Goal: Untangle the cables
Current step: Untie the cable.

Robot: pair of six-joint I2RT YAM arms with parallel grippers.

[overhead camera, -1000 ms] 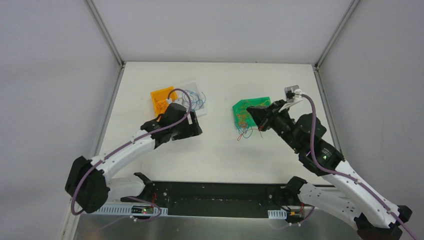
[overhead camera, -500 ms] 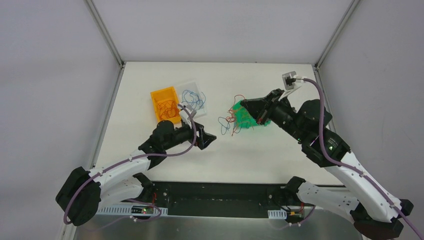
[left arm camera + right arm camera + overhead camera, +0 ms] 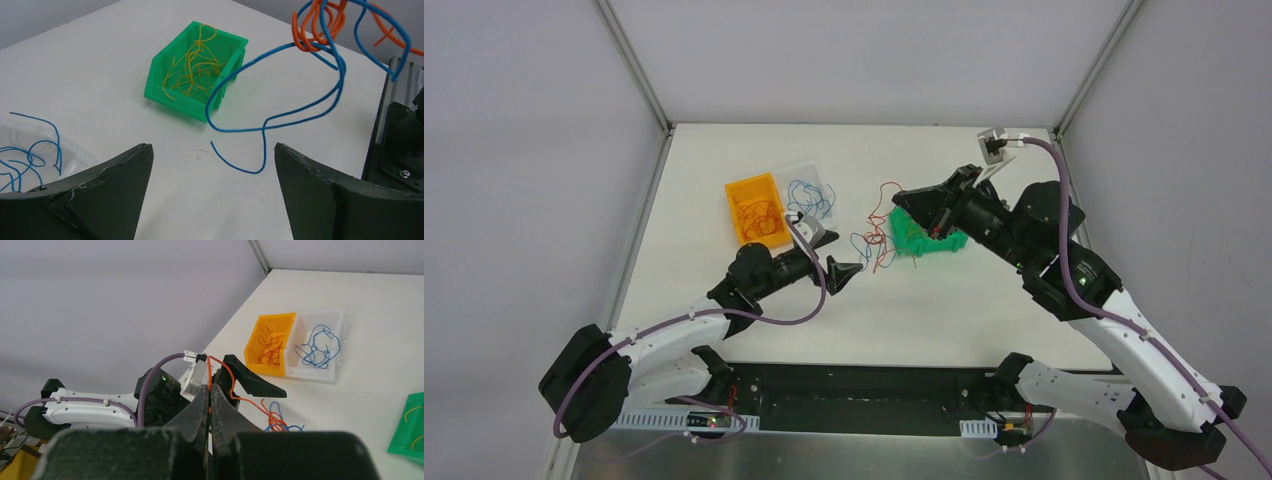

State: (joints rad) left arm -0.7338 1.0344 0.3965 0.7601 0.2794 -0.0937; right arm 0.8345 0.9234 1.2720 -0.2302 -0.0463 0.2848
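Observation:
My right gripper [image 3: 904, 204] is shut on an orange strand [image 3: 210, 371] of the cable clump [image 3: 879, 236] and holds it in the air left of the green bin [image 3: 929, 246]. The clump is orange and red loops [image 3: 320, 25] with blue strands [image 3: 280, 115] trailing below. My left gripper [image 3: 852, 272] is open and empty, well above the table, pointing at the hanging clump. In the left wrist view the blue strand's end hangs just beyond the fingertips [image 3: 142, 150]. The right wrist view shows the clump [image 3: 274, 420] below the shut gripper [image 3: 210, 387].
The green bin [image 3: 175, 97] holds yellow-orange wires. An orange bin [image 3: 749, 190] with red wires and a clear bin [image 3: 809, 172] with blue wires stand side by side at the back left. White walls enclose the table [image 3: 964, 310].
My right gripper has lifted the clump out of the green bin and carried it left. My left arm has swung from the orange and clear bins toward the centre, facing the clump.

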